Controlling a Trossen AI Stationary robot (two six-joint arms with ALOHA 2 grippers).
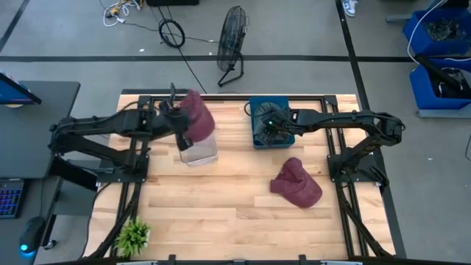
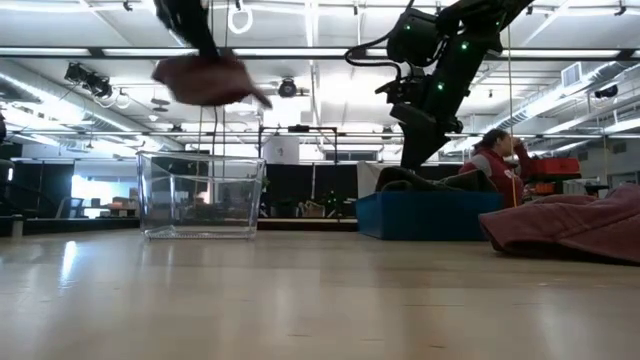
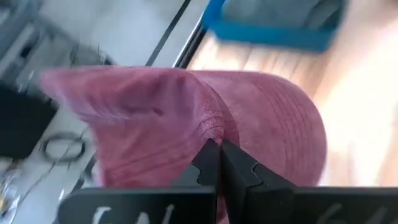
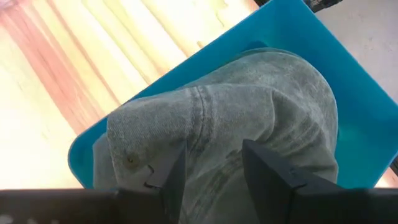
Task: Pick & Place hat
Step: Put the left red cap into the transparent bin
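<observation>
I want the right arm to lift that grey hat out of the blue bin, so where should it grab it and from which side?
Come straight down from above: the blue bin walls block the sides. Grip the raised fold along the crown of the grey hat, where the cloth bunches into a ridge thin enough to pinch. The right hand already hovers open over it.

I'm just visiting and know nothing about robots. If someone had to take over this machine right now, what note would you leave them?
Left gripper: shut on a maroon hat, held in the air above the clear box.
Right gripper: open, down over the grey hat in the blue bin, not gripping it yet.
Second maroon hat lies on the table, right side.
Done: one hat lifted and carried over the box.
Left: probably drop it into the box, then deal with the other hats.
</observation>
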